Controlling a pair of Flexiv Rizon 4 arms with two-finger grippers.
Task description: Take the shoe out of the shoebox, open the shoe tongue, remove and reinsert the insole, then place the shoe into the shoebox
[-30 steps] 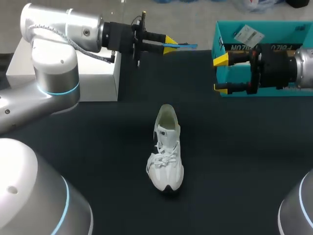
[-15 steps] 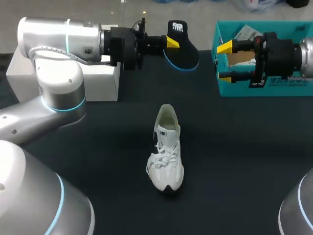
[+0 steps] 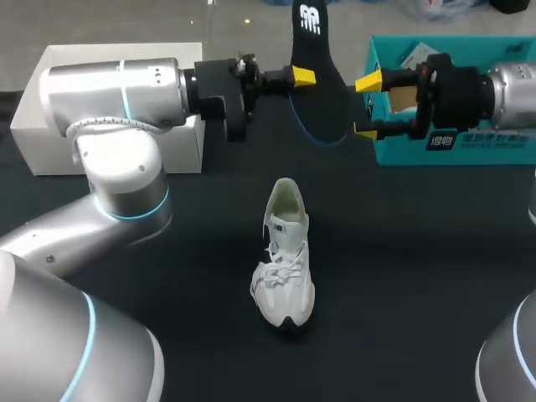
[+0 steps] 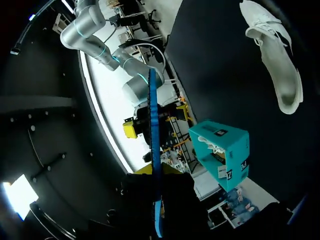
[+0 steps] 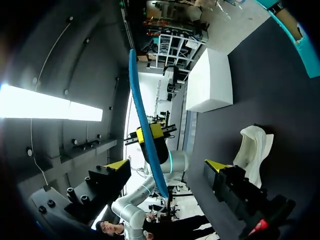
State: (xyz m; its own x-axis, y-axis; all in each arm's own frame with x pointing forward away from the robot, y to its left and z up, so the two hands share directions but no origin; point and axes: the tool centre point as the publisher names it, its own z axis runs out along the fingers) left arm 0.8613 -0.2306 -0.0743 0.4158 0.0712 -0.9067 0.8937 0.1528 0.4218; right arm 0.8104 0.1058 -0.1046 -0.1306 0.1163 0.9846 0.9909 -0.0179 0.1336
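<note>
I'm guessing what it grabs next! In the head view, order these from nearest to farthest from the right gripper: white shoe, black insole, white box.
1. black insole, just off the right gripper tips, held by the left gripper.
2. white shoe, mid-table.
3. white box, far left side.

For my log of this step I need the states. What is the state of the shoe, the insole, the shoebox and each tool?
insole: out of the shoe, held nearly flat in the air.
shoe: out of the shoebox, standing on its sole on the table.
shoebox: open.
left tool: shut on the insole.
right tool: open, close to the insole, not gripping it.
</note>
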